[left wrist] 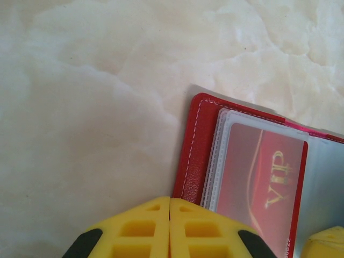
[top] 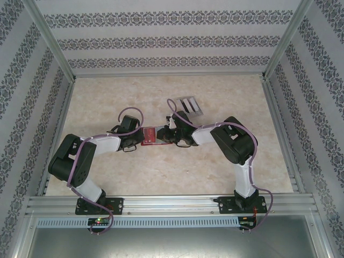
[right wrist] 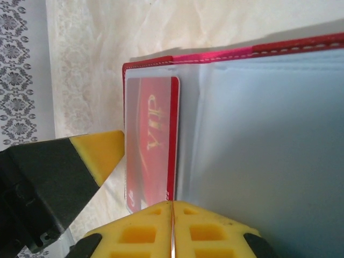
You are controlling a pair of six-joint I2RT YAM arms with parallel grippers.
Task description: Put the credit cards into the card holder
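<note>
- Red leather catches my eye first: the card holder (top: 149,135) lies open and flat on the pale, stone-look table (top: 161,177), about in the middle, right between the two arms.
- Inside it are see-through plastic pockets. A red card (left wrist: 263,177) with gold "VIP" letters sits under the plastic in the pocket next to the holder's stitched outer edge.
- The left hand (left wrist: 170,203) is down low at that outer edge. Its two yellow fingers are pressed tight together, side by side.
- The right hand (right wrist: 173,205) comes at the holder from the other side. Its yellow fingers are squeezed together too, right at one short end of the red card (I cannot tell if they pinch the plastic or just touch it).
- Both hands are very close to each other over the holder. From the right wrist, a yellow finger of the left hand shows just beside the card.
- A light grey stand (top: 189,105) with slots sits farther back on the table, apart from the holder.
</note>
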